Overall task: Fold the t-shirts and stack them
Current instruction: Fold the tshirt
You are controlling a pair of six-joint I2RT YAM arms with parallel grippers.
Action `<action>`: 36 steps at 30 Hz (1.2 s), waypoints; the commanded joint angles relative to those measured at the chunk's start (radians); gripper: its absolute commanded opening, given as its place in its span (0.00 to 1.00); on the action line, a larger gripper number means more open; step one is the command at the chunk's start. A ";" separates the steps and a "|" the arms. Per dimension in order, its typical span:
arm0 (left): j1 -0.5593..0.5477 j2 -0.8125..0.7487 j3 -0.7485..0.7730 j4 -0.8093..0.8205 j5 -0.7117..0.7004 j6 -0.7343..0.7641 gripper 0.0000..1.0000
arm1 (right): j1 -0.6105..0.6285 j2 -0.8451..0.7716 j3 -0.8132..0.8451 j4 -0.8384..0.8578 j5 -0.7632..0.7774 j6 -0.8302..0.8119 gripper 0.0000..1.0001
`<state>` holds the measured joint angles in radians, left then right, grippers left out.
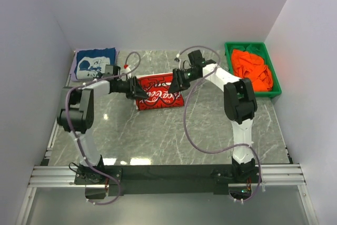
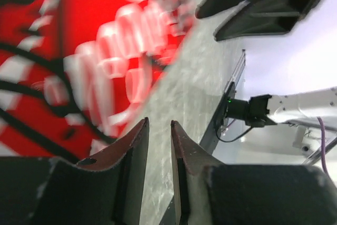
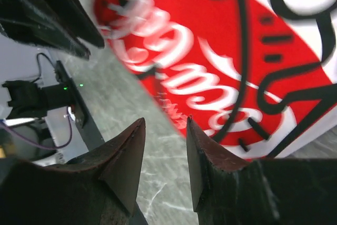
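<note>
The red t-shirt (image 1: pixel 158 93) with white print lies folded on the marble worktop (image 1: pixel 158 135), and everything else sits around it. The left end effector (image 1: pixel 138 89) is at the shirt's left edge. In the left wrist view its fingers (image 2: pixel 139 146) stand a narrow slit apart with only bare worktop between them, clamped on nothing, and the red t-shirt (image 2: pixel 79 51) fills the space just beyond the tips. The right end effector (image 1: pixel 176 84) is at the shirt's upper right part. Its fingers (image 3: pixel 129 156) stand apart in the right wrist view, wider than the left pair and empty, low over the worktop beside the printed cloth (image 3: pixel 210 61).

A navy t-shirt (image 1: pixel 95 62) with a white graphic lies folded well to the far left of the red one. A green bin (image 1: pixel 229 61) stands well to its right, holding crumpled orange t-shirt cloth (image 1: pixel 253 67).
</note>
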<state>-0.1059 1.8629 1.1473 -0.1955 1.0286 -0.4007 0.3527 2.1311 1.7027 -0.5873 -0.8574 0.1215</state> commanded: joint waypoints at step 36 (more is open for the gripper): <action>0.098 0.150 -0.046 -0.244 0.023 0.349 0.25 | -0.061 0.069 -0.263 0.011 -0.015 0.015 0.38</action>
<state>-0.0315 2.0544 1.0828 -0.3508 1.1027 -0.2104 0.3225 2.2181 1.4311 -0.4919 -0.9958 0.2325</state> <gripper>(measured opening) 0.258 0.373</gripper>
